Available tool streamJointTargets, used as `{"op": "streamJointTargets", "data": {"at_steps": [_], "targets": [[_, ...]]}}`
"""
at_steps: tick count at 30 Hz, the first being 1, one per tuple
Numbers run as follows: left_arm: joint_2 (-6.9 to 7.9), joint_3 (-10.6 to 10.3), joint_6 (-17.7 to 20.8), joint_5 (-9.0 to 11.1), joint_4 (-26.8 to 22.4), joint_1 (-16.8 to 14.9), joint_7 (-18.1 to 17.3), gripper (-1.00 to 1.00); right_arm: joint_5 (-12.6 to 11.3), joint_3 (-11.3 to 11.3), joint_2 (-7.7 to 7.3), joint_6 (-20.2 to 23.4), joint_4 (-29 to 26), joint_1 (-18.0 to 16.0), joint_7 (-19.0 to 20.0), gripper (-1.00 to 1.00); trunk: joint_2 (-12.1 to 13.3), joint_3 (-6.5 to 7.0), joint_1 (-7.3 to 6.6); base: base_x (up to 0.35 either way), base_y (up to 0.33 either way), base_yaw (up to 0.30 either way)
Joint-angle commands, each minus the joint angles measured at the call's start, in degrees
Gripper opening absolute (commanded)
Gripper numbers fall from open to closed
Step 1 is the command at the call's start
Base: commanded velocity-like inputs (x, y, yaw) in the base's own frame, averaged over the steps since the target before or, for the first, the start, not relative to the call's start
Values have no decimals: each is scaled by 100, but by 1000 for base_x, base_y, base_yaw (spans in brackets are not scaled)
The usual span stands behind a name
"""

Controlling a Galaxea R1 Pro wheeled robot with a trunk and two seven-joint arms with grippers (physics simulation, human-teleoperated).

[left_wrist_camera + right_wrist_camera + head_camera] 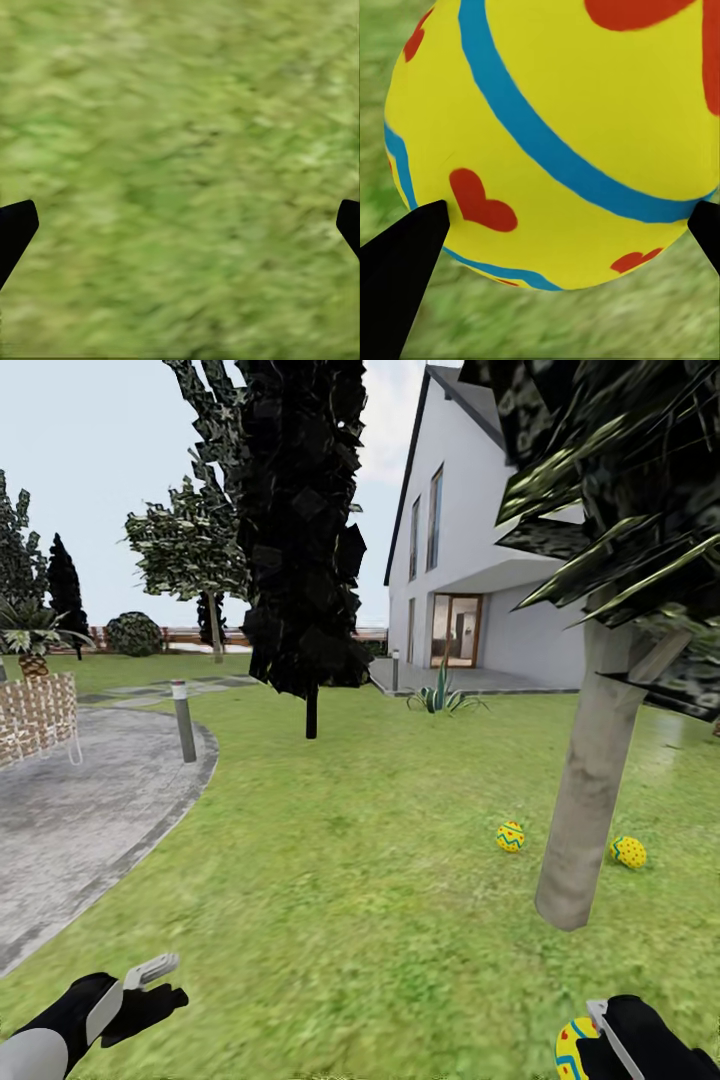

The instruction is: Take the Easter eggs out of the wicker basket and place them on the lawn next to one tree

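Flat, even daylight fills the head view under a pale blue-white sky (90, 450), with no clear source direction. The mottled green lawn (350, 860) carries almost no cast shadows, even below the pale grey-beige tree trunk (590, 780). The near-black tree with angular leaf clumps (300, 530) reads as a dark, low-detail mass. The grass texture is smeared and soft in the head view, and more so in the left wrist view. The yellow egg with blue bands and red hearts (562, 142) looks evenly bright, without glare.
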Motion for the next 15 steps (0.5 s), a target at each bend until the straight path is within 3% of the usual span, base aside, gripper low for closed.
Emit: {"op": "streamJointTargets", "data": {"at_steps": [1,15], "targets": [[1,7,39,48,-8,-1,3,100,62,-29,0,25,-10,-2,51,-100,-5,-30,1,0,0,0],[-2,7,39,48,-8,-1,3,100,63,-37,-3,25,-10,-2,51,-100,-24,-340,37,0,0,0]]}}
